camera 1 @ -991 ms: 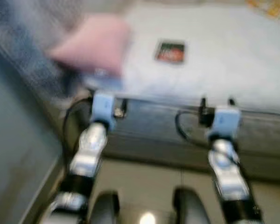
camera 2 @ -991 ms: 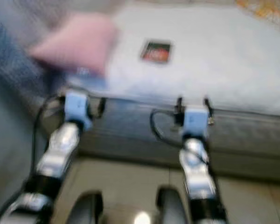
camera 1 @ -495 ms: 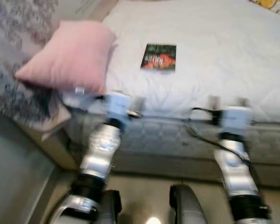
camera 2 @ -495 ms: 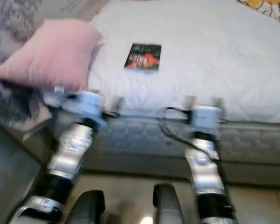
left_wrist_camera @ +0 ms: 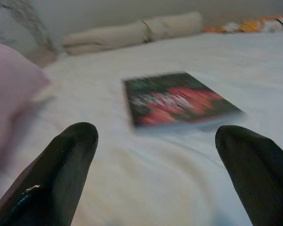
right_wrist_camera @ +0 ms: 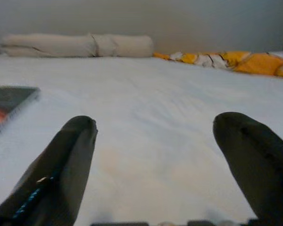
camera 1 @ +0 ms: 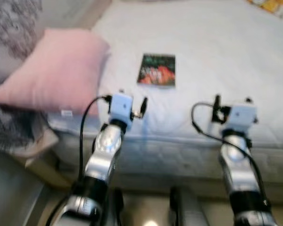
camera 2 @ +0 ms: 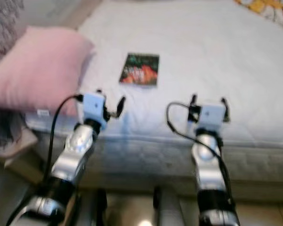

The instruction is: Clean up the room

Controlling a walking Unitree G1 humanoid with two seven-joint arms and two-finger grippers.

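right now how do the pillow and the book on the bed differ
The pillow is plain pink; the book has a dark cover with red and green print. The pillow is puffy and far bigger; the book is thin and flat. The pillow sits at the bed's left edge, overhanging it; the book lies further in, ahead of the left gripper, whose fingers are open. Both rest on the white bed cover.

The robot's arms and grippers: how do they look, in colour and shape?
Both arms are silver metal tubes with black joint rings. The left gripper and right gripper each have a pale blue-white block at the wrist, a looping black cable, and two long black fingers with rounded tips.
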